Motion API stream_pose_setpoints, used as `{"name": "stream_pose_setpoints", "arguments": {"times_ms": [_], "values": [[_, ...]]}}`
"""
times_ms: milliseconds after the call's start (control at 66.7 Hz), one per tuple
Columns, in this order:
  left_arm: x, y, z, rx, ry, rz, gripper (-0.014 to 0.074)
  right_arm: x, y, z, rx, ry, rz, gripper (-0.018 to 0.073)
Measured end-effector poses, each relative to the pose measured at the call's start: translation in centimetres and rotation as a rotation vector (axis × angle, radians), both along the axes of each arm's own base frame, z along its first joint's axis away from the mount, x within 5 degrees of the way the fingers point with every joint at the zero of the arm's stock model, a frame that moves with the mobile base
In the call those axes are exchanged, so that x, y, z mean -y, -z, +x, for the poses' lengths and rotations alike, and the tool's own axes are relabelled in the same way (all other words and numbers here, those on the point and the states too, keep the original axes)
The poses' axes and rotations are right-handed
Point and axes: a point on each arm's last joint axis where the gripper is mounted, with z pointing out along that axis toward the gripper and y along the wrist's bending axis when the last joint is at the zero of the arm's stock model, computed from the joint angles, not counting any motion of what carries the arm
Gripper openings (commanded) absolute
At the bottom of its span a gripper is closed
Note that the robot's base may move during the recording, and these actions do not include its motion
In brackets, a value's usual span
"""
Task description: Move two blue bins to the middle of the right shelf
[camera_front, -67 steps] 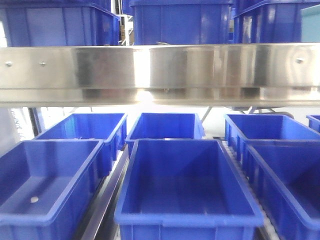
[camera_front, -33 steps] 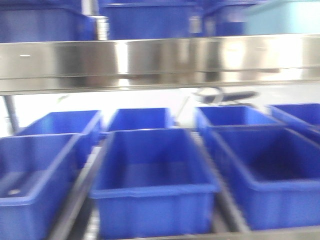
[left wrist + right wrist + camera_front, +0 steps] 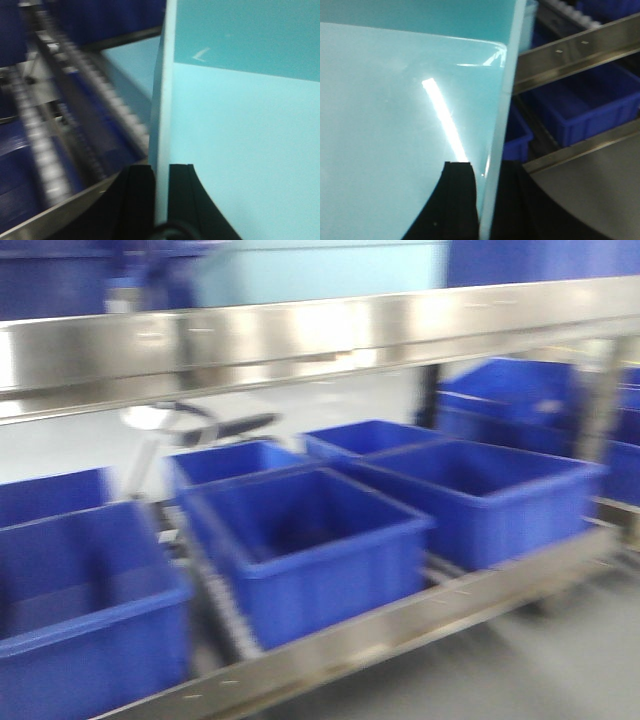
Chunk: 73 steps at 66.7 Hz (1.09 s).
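Note:
A pale blue bin is held between both grippers. In the left wrist view my left gripper is shut on the bin's left wall, one black finger on each side, and the bin's pale inside fills the right half. In the right wrist view my right gripper is shut on the opposite wall, with the bin's glossy inside to the left. In the front view another pale blue bin shows blurred above the steel shelf beam.
Dark blue bins sit on a roller shelf behind a steel front rail. More blue bins stand further right by an upright post. Grey floor shows at the lower right.
The front view has swung to the right: bins and beam slid left and now look skewed and blurred. The shelf's right end and the floor came into view, and more of the other pale bin shows on top.

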Motion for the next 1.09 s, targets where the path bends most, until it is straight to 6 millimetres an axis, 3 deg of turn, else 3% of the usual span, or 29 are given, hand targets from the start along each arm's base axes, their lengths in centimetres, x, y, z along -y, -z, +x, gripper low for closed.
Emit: {"name": "stream_pose_setpoints", "arguments": {"times_ms": [1095], "values": [[0.06, 0.08, 0.14, 0.002, 0.001, 0.000, -0.0111, 0.11, 0.06, -0.01, -0.007, 0.005, -0.007, -0.0154]]}}
